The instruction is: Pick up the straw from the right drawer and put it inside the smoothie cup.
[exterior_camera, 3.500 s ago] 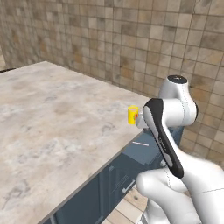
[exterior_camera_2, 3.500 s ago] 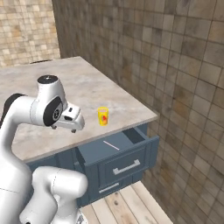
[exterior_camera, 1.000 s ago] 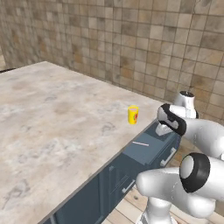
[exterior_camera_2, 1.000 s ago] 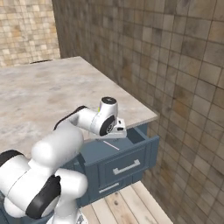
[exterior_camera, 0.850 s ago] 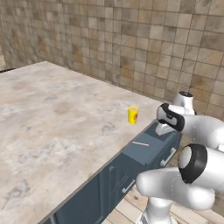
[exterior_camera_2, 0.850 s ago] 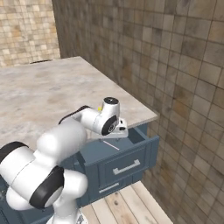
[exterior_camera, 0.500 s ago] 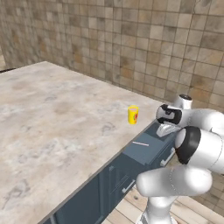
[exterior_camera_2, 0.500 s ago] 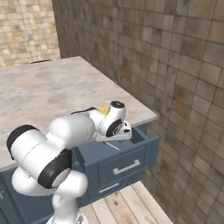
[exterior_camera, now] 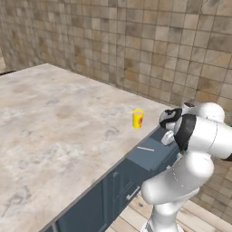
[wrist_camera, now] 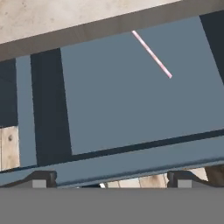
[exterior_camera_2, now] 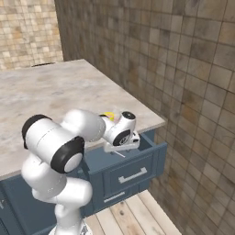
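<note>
straw [wrist_camera: 151, 54] well ahead of hand [wrist_camera: 109, 178], apart

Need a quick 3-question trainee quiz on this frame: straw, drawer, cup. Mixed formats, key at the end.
1. True or false: the straw lies flat on the floor of the open right drawer.
2. Multiple choice: where is the smoothie cup? A) inside the drawer B) upright on the counter, near its edge above the drawer C) held in the gripper
3. Fill in: in the hand view, the gripper has its two fingertips spread wide with nothing between them, so it is ____.

Key: 1 true; 2 B; 3 open
</note>
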